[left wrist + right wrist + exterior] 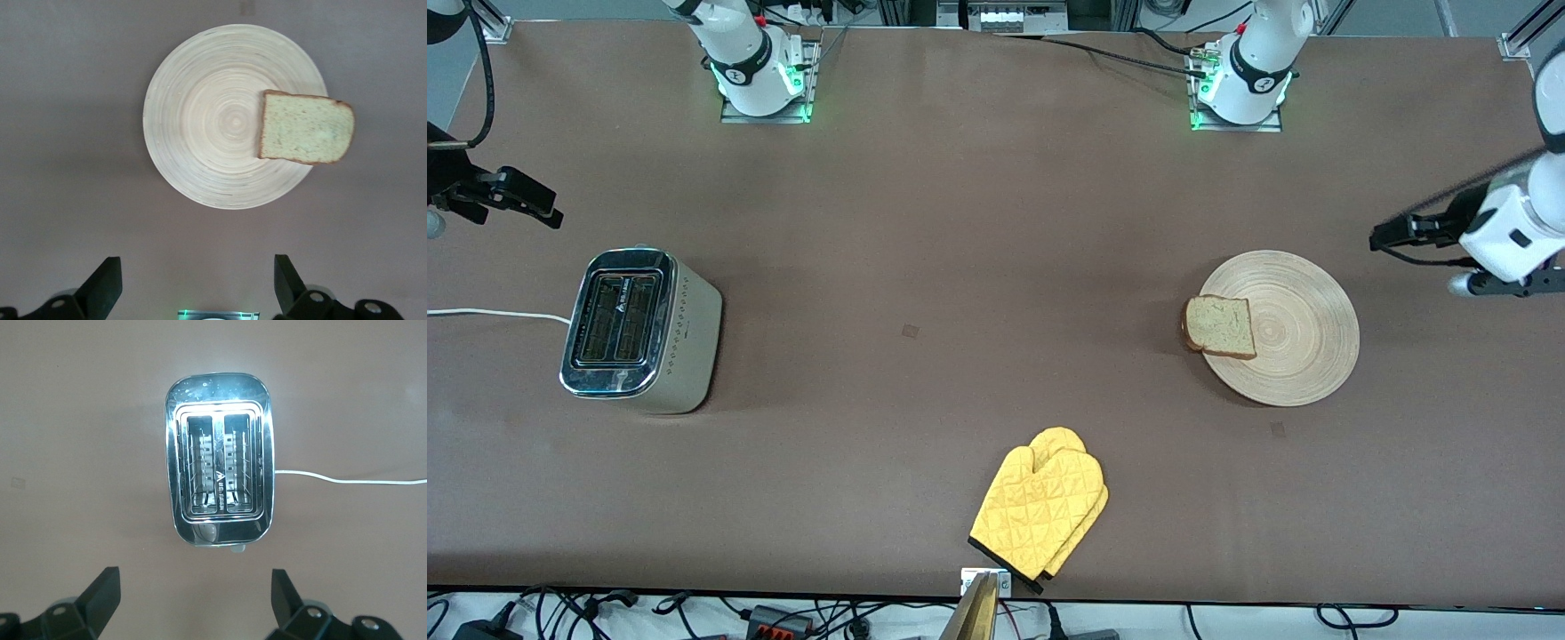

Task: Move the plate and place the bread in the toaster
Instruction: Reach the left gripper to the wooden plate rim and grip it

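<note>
The light-wood plate (1303, 342) (207, 133) lies toward the left arm's end of the table. The bread (1220, 326) (305, 128), one tan slice, rests on the plate's rim and overhangs it toward the right arm's end. The toaster (640, 331) (219, 477) stands upright toward the right arm's end, both slots empty. My left gripper (1389, 236) (198, 267) hangs open over bare table beside the plate, holding nothing. Over bare table beside the toaster, my right gripper (541, 210) (195, 580) is open and empty too.
A yellow oven mitt (1040, 511) lies near the table's front edge, midway between toaster and plate. The toaster's white cord (489, 313) (347, 480) runs off the right arm's end of the table. The brown tabletop (960, 267) spreads between toaster and plate.
</note>
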